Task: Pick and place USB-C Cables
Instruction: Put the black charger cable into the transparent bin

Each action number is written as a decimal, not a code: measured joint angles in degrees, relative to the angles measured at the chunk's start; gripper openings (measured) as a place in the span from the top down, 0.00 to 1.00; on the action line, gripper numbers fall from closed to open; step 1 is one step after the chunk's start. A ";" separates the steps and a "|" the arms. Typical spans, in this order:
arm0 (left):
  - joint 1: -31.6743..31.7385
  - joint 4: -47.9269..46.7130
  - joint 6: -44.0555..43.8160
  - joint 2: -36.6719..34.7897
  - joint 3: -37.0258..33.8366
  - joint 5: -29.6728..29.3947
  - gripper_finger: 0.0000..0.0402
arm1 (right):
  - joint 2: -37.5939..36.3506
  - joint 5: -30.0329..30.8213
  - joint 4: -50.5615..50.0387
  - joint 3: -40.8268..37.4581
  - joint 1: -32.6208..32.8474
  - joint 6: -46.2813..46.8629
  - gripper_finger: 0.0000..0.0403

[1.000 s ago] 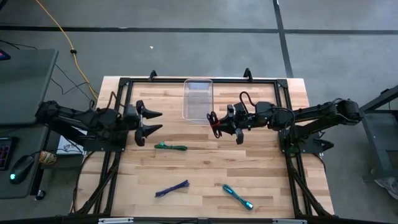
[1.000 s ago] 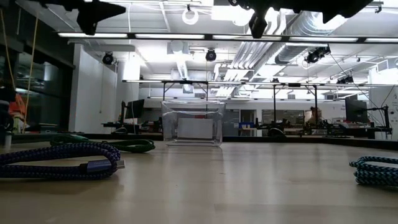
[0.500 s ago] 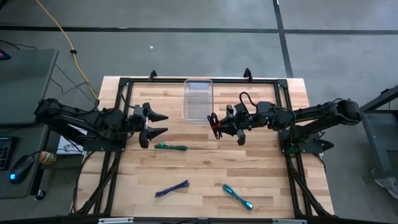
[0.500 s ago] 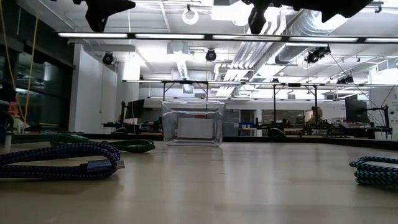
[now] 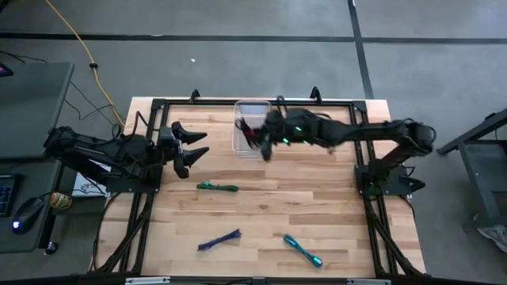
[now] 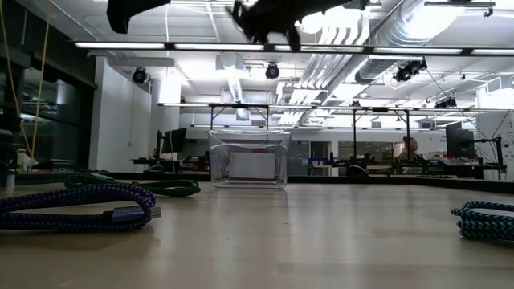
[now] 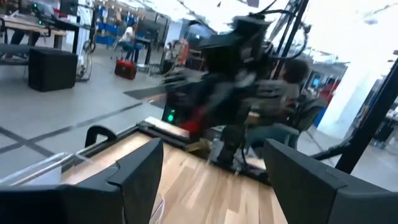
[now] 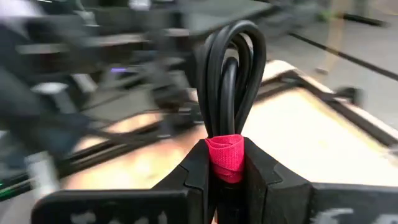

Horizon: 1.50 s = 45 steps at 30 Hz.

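Note:
My right gripper (image 5: 260,139) is shut on the red-and-black USB-C cable bundle (image 8: 229,81) and hangs over the near end of the clear container (image 5: 252,111) at the table's far middle. The green cable (image 5: 217,188), the purple cable (image 5: 219,240) and the teal cable (image 5: 303,250) lie flat on the wooden table. My left gripper (image 5: 198,149) stands open and level in the air at the left, with nothing between its fingers (image 7: 140,177). In the low view both grippers show only at the top edge. My right gripper pinches the black bundle between its two fingers at the red strap (image 8: 225,158) that binds it. The black loops (image 8: 231,68) stick out past the fingertips, along the fingers. The fingers reach about level from the table's right side. The bundle is lifted clear of the table.
The black frame rails (image 5: 158,111) run round the tabletop. The clear container (image 6: 249,159) stands upright on the far middle of the table. Bare wood lies between the three loose cables. A yellow cord (image 5: 79,43) lies on the floor beyond the far left corner.
My right gripper has swept toward the table's left and far edge, carrying the red-and-black bundle from right of the container to above its near end. It has stayed shut on the bundle. The cables on the table have not moved.

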 joint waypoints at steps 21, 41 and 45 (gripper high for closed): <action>0.03 3.43 5.82 -0.44 0.00 -1.34 0.36 | 36.23 8.22 -35.99 31.09 -10.74 24.84 0.91; 0.03 3.38 7.56 -0.46 0.00 -1.68 0.36 | 43.67 6.77 -47.20 39.11 -10.93 29.28 0.81; 0.03 3.38 7.56 -0.46 0.00 -1.68 0.36 | 43.74 4.99 -47.15 39.04 -10.93 29.26 0.81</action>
